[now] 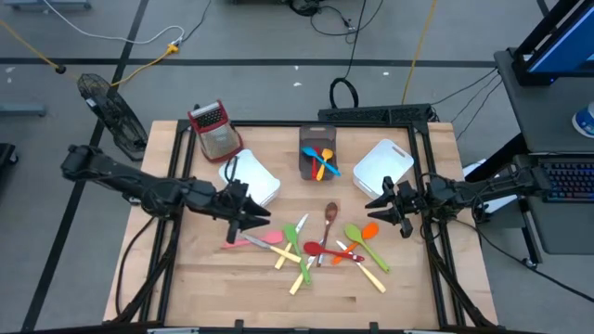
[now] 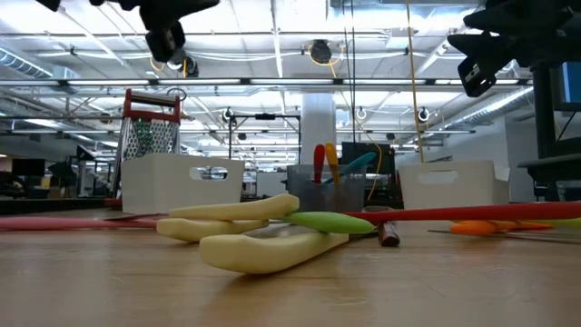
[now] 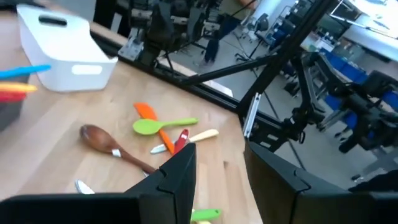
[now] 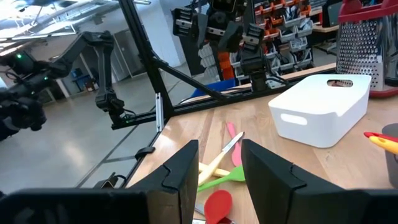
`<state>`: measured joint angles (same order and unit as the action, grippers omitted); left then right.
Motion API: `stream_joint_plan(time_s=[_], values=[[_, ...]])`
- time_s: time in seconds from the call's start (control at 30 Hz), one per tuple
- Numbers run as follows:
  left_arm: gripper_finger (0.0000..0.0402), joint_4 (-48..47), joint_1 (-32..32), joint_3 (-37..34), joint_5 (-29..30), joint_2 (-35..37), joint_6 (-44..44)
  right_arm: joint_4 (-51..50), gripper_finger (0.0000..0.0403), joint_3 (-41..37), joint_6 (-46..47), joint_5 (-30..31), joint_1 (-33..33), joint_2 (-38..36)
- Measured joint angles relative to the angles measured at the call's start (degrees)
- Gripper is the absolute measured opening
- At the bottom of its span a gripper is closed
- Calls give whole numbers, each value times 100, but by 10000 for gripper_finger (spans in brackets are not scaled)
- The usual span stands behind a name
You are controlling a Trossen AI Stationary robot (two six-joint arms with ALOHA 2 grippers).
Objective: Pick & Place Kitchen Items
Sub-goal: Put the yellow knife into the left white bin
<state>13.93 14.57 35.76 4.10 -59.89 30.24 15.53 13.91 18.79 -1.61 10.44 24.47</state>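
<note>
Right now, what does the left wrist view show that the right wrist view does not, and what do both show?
Only the left wrist view shows the brown wooden spoon, the orange utensil and the white bin on the table's right side, with the left gripper open and empty.

Only the right wrist view shows the box grater, the pink utensil and the other white bin, with the right gripper open and empty.

Both show the wooden table with scattered utensils and the room beyond.
</note>
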Motion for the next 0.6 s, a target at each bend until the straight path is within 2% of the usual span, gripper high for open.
stream_joint_plan(time_s=[0.23, 0.6], values=[[141, -376, 0, 1, -355, 627, -634, 2, 114, 0, 0, 0, 1, 0], [141, -1082, 181, 1, -765, 1336, -926, 2, 114, 0, 0, 0, 2, 0]])
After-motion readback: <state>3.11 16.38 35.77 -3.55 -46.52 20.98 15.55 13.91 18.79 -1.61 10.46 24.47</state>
